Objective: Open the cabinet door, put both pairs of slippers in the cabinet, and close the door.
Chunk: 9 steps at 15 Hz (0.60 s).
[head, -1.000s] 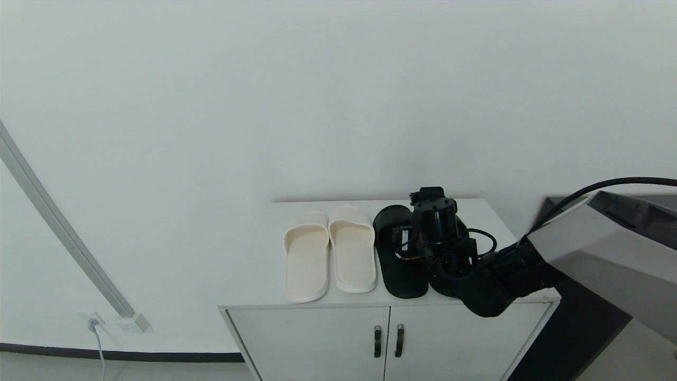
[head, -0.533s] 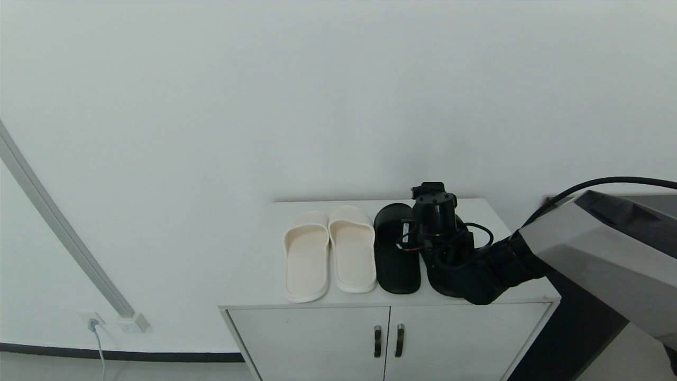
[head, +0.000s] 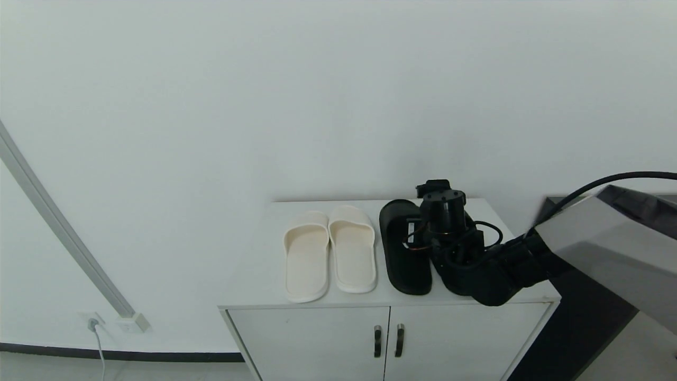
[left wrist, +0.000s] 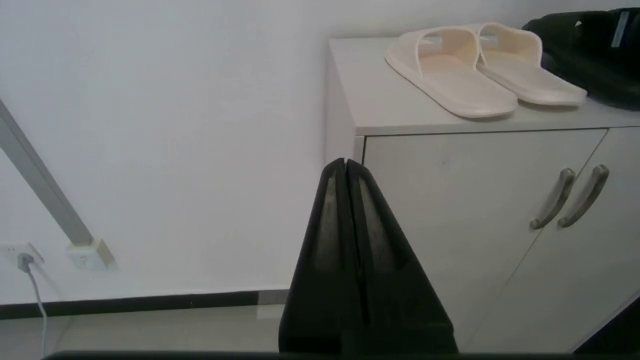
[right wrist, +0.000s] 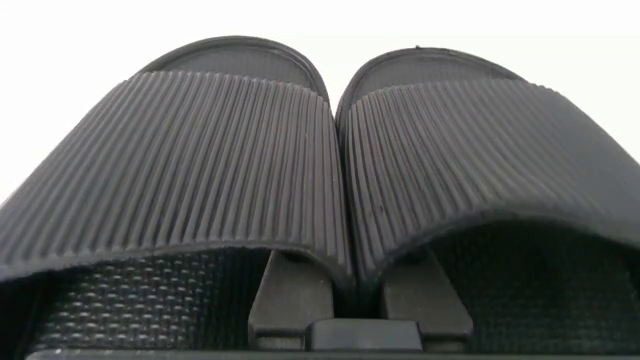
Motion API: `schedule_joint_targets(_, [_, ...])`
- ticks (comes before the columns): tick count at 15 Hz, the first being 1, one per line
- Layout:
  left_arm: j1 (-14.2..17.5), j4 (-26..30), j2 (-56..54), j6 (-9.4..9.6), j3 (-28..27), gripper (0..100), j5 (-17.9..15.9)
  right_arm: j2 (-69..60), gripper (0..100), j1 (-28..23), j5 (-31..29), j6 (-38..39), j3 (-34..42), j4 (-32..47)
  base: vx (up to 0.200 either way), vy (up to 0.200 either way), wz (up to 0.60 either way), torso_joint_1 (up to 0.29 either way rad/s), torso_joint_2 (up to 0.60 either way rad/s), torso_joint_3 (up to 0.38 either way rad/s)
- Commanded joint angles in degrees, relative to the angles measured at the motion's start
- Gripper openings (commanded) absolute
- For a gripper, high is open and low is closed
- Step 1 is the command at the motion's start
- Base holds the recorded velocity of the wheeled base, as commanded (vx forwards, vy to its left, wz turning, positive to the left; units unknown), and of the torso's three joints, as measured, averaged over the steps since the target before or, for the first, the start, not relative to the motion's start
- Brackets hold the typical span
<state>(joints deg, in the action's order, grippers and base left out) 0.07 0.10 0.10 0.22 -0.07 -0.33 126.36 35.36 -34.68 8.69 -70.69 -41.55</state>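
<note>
The white, flat-panelled cabinet (head: 259,275) has both doors (head: 312,344) shut, their slim dark handles (head: 377,341) meeting at the centre. So the step in hand looks like the pickup of the black slippers (head: 404,248), which lie on its top just beside the smooth cream slippers (head: 330,254). Their ribbed rubbery straps arch over the right gripper (right wrist: 357,290), one finger under each and seemingly clamped on the inner edges between, while the left gripper (left wrist: 345,240) hangs pressed together beside the cabinet front. Next, the black pair likely needs lifting off the top.
</note>
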Motion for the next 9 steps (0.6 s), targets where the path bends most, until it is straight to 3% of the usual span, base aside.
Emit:
schedule_joint_targets(1, [0.01, -0.01, -0.01, 0.04, -0.01, 0, -0.02, -9.46, 0, 1.02, 3.31, -1.22, 6.88, -0.20, 0.000, 0.000, 0.00, 0.000, 0.00, 0.000])
schedule_joint_targets(2, [0.01, -0.01, -0.01, 0.04, -0.01, 0, -0.02, -10.34, 0, 1.37, 3.92, -1.22, 7.94, -0.20, 0.000, 0.000, 0.00, 0.000, 0.00, 0.000])
schedule_joint_targets(4, [0.01, -0.01, -0.01, 0.04, 0.07, 0, -0.02, -17.55, 0, 4.27, 11.30, -1.22, 18.57, -2.22, 0.000, 0.000, 0.00, 0.000, 0.00, 0.000])
schedule_joint_targets(5, [0.01, -0.01, -0.01, 0.04, 0.07, 0, -0.02, -17.72, 0, 4.36, 11.57, -1.22, 18.93, -2.40, 0.000, 0.000, 0.00, 0.000, 0.00, 0.000])
schedule_joint_targets(7, [0.01, -0.01, -0.01, 0.13, 0.07, 0, -0.02, -24.58, 0, 7.17, 20.53, -1.22, 30.00, -5.83, 0.000, 0.000, 0.00, 0.000, 0.00, 0.000])
schedule_joint_targets(9, [0.01, -0.01, -0.01, 0.04, 0.07, 0, -0.02, -29.59, 0, 8.93, 27.83, -1.40, 34.66, -5.92, 0.000, 0.000, 0.00, 0.000, 0.00, 0.000])
